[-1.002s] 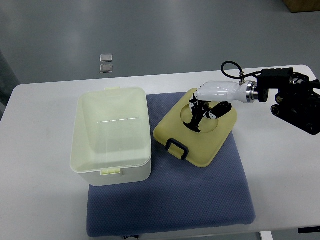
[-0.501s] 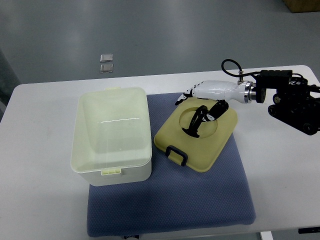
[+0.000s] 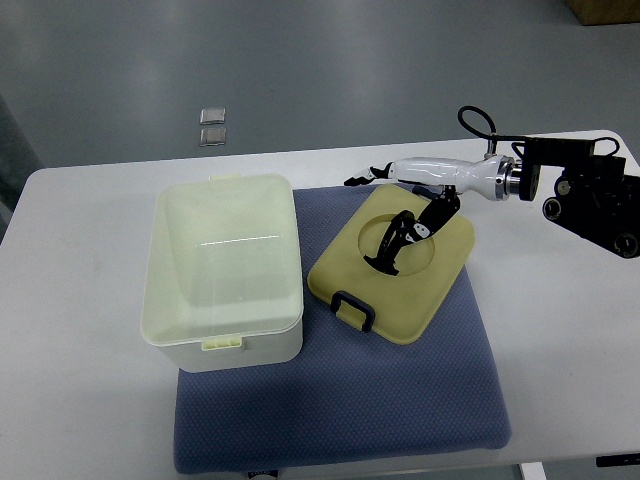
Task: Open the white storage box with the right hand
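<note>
Table with mat | box sitting open, lid lying beside it | my right hand is lifting off the lid, fingers spread, holding nothing | opening looks done

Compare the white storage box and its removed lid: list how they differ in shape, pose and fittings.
The white storage box is deep and stands open on the mat's left edge; the lid is flat and lies rotated askew on the blue mat.
The lid carries a black handle and a dark latch; the box shows only pale tabs on its rim.
The right hand hovers by the lid, away from the box.
Both are pale yellowish plastic with rounded corners.
</note>
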